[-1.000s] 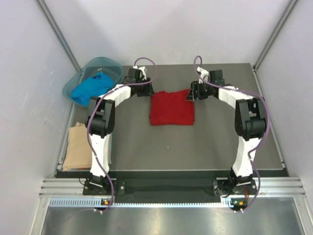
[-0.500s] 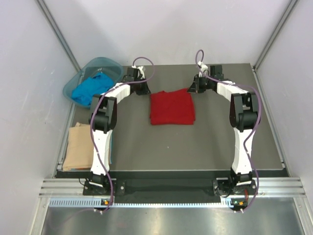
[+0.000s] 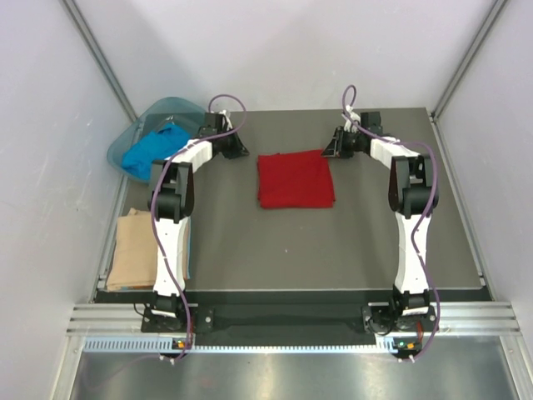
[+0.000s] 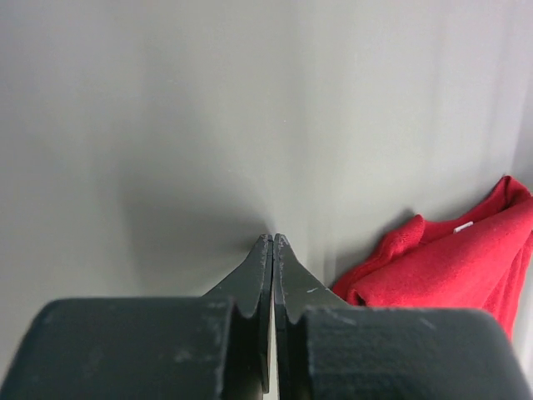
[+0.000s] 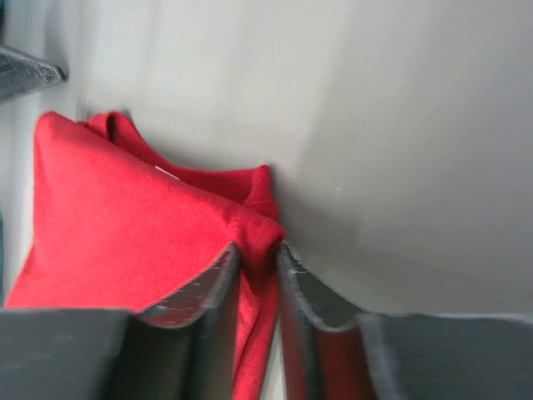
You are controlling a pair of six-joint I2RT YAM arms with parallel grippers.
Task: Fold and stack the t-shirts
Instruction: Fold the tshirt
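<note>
A deep red t-shirt (image 3: 295, 180) lies folded in a square at the middle of the table. My right gripper (image 3: 328, 152) is at its far right corner, and in the right wrist view the gripper (image 5: 258, 250) is shut on a fold of the red t-shirt (image 5: 125, 225). My left gripper (image 3: 244, 152) rests on the mat just left of the far left corner. In the left wrist view it (image 4: 273, 240) is shut with nothing in it, the red t-shirt (image 4: 454, 258) to its right. A bright blue t-shirt (image 3: 154, 150) lies in the basin. A folded tan t-shirt (image 3: 133, 250) lies at the near left.
The translucent teal basin (image 3: 179, 110) stands at the far left corner, partly off the dark mat (image 3: 333, 242). White walls enclose the table on three sides. A metal rail (image 3: 291, 317) runs along the near edge by the arm bases.
Both grippers have closed. The left one drew back left of the red shirt, empty. The right one moved back, and the shirt has shifted slightly to the right.
</note>
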